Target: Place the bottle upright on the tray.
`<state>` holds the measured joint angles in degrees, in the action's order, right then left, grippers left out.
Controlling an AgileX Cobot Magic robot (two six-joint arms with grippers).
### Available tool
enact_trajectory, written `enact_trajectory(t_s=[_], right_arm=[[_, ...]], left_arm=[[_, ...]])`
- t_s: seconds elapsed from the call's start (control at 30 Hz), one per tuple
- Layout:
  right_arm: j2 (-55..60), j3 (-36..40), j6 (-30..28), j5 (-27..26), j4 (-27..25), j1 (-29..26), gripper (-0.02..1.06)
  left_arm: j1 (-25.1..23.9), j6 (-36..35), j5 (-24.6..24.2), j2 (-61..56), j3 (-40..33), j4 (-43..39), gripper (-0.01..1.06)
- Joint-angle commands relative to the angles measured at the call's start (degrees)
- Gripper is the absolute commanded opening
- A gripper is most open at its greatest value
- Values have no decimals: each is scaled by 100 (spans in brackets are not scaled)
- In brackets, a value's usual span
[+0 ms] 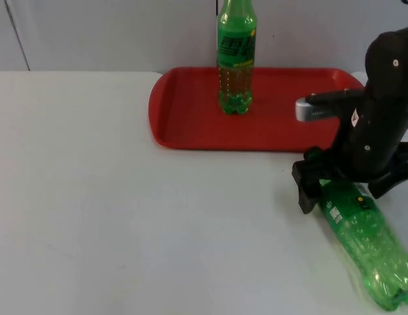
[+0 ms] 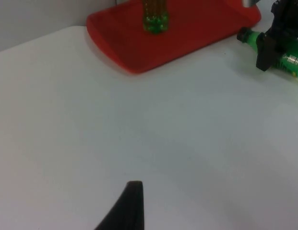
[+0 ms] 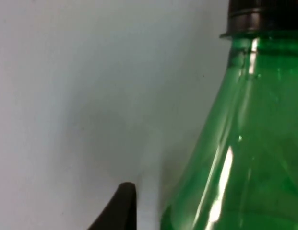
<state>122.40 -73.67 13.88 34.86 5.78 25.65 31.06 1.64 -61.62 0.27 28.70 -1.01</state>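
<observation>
Lying bottle (image 1: pixel 368 246), near bench (image 1: pixel 125 230) edge, neck toward tray: right pincer (image 1: pixel 315 187) is straddling its neck, closure not discernible; grasp step.

Left pincer (image 2: pixel 132 201) is waiting; open and empty.

Red tray (image 1: pixel 184 125) beyond is carrying one standing bottle (image 1: pixel 236 56); next: grip, lift, upend.

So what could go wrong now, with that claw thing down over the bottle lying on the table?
The lying bottle is round and smooth, so it might roll or slip as the right gripper closes near its neck. Held that high up, the long body could swing when lifted. The upright bottle already on the red tray could get knocked if the new one comes in close.
</observation>
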Motion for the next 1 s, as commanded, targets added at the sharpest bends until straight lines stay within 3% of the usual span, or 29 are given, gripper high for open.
enact_trajectory(t_s=[0.0,0.3,0.4,0.47,0.53,0.57,0.7,0.73,0.77,0.97], right_arm=[[21,-44,24,-29,-7,26,98],[265,-49,47,-38,-7,26,97],[265,-49,47,-38,-7,26,92],[265,-49,47,-49,-7,26,79],[265,-49,47,-49,-7,26,59],[265,-49,47,-49,-7,26,59],[265,-49,47,-38,6,26,8],[265,-49,47,-38,6,26,8],[265,-49,20,-38,6,26,0],[265,-49,30,-25,6,26,0]], left_arm=[[34,7,4,-27,-26,50,105],[34,7,4,-27,-26,50,105],[34,7,4,-27,-26,50,105],[34,7,4,-27,-26,50,105],[34,7,4,-27,-26,50,105],[34,7,4,-27,-26,50,105],[34,7,4,-27,-26,50,105],[34,7,4,-27,-26,50,105],[34,7,4,-27,-26,50,105],[34,7,4,-27,-26,50,105]])
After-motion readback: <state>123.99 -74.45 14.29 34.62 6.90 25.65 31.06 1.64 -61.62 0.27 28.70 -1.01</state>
